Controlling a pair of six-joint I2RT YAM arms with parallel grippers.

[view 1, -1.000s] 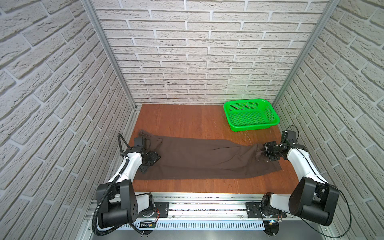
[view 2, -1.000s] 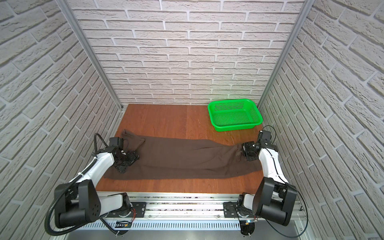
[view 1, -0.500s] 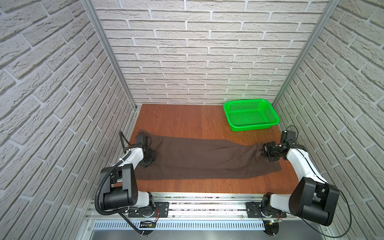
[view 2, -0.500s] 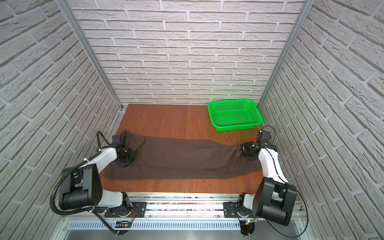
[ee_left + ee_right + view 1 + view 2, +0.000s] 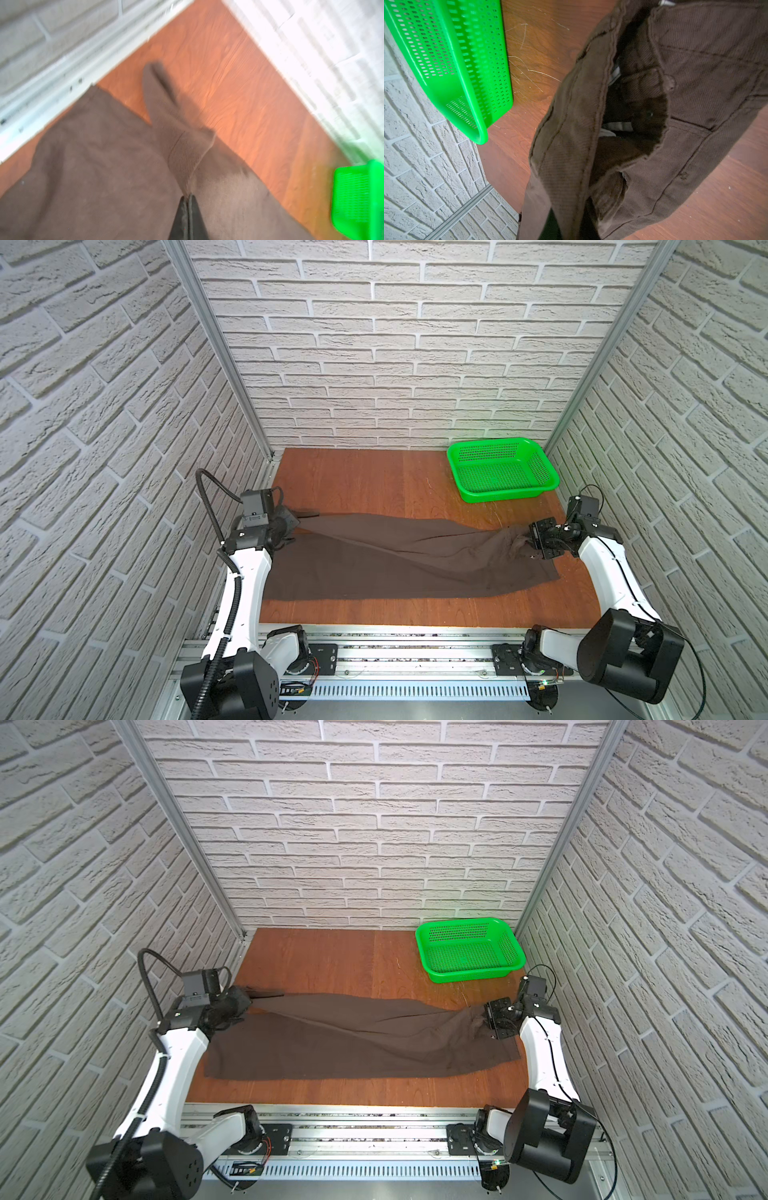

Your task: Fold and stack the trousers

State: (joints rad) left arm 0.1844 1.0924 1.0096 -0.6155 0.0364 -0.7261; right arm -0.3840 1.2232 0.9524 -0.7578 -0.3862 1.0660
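One trousers [image 5: 395, 564] pair, clamped by left tool [image 5: 188, 198], right tool [image 5: 530, 538]; one basket [image 5: 505, 494].

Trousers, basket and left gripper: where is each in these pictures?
trousers [image 5: 395, 568]: in a top view, middle of the cloth.
basket [image 5: 498, 494]: in a top view, its front wall.
left gripper [image 5: 188, 198]: left wrist view, between fingertips shut on the cloth.
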